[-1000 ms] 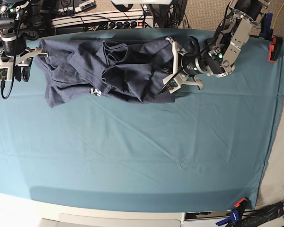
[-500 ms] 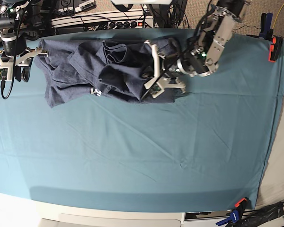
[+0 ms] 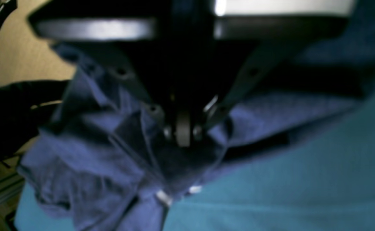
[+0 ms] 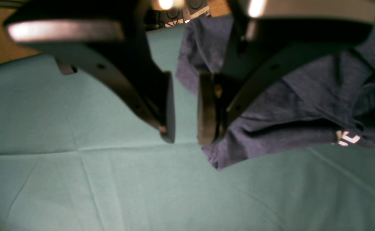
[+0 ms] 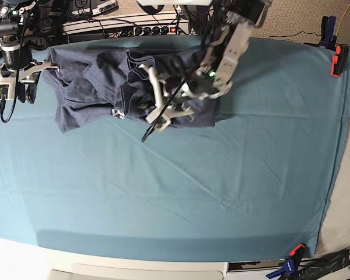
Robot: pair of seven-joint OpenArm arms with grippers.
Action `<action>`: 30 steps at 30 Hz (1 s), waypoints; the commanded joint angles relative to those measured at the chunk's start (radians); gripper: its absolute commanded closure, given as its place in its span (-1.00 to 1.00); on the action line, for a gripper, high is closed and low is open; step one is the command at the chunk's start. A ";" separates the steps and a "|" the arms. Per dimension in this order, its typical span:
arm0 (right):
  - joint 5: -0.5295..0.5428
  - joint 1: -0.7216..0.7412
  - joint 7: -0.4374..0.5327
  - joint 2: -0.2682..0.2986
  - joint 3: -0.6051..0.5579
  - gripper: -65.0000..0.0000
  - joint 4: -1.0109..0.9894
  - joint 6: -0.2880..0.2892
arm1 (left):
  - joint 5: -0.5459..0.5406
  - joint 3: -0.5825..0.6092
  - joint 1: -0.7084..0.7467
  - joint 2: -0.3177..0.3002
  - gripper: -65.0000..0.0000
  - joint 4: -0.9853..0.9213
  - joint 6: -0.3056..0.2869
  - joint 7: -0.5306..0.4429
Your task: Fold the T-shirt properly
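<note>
The slate-blue T-shirt (image 5: 87,87) lies bunched along the far edge of the teal table cover (image 5: 192,192). My left gripper (image 5: 154,114) hangs over the shirt's middle, shut on a fold of the fabric (image 3: 94,166); in the left wrist view its tips (image 3: 183,134) meet with cloth pinched between them. My right gripper (image 5: 46,65) stands at the shirt's far left corner. In the right wrist view its pads (image 4: 203,109) stand apart, and the gripper (image 4: 186,128) has only table cover showing in the gap. The shirt (image 4: 287,106) lies just beside and behind the right pad.
A white label (image 4: 347,138) shows on the shirt's near edge. A red clamp (image 5: 337,61) grips the table's far right edge and a blue-orange clamp (image 5: 291,259) the near right corner. Power strips and cables (image 5: 134,26) run behind the table.
My left arm has swept leftward over the shirt, dragging the shirt's right side across its body. The right arm and gripper have stayed where they were.
</note>
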 commanded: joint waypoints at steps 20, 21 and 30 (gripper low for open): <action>0.062 -0.002 0.032 0.013 0.004 0.60 0.013 -0.005 | 0.008 0.132 -0.337 -0.049 1.00 -0.035 0.039 0.271; 0.062 -0.002 0.032 0.013 0.004 0.60 0.013 -0.005 | 0.003 0.129 -0.335 -0.080 1.00 -0.023 0.039 0.284; 0.062 -0.002 0.029 0.013 0.004 0.60 0.013 -0.005 | -0.154 -0.016 -0.223 -0.283 1.00 0.179 0.059 0.302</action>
